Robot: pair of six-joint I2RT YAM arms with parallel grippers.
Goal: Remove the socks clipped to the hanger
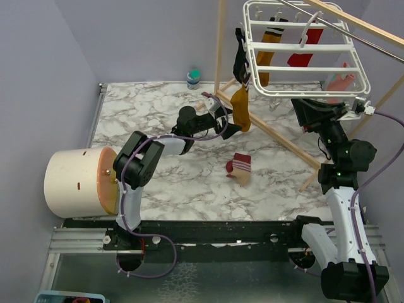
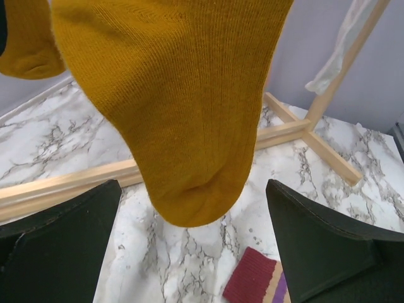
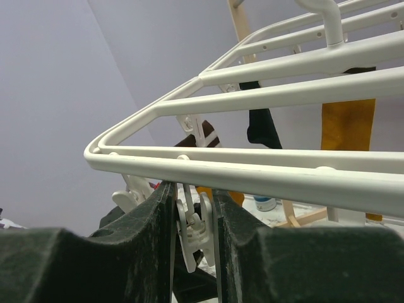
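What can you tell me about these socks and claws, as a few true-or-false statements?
The left claw is open, the mustard sock's toe hanging between its fingers. True.
A striped sock lies on the table. True.
The right claw grips a red sock. False: it pinches a white clip on the hanger.
The hanger is bare. False: the mustard sock and others hang from it.

High rear overview; wrist close-ups beneath hanger (image 3: 252,172), mustard socks (image 2: 183,113) in all.
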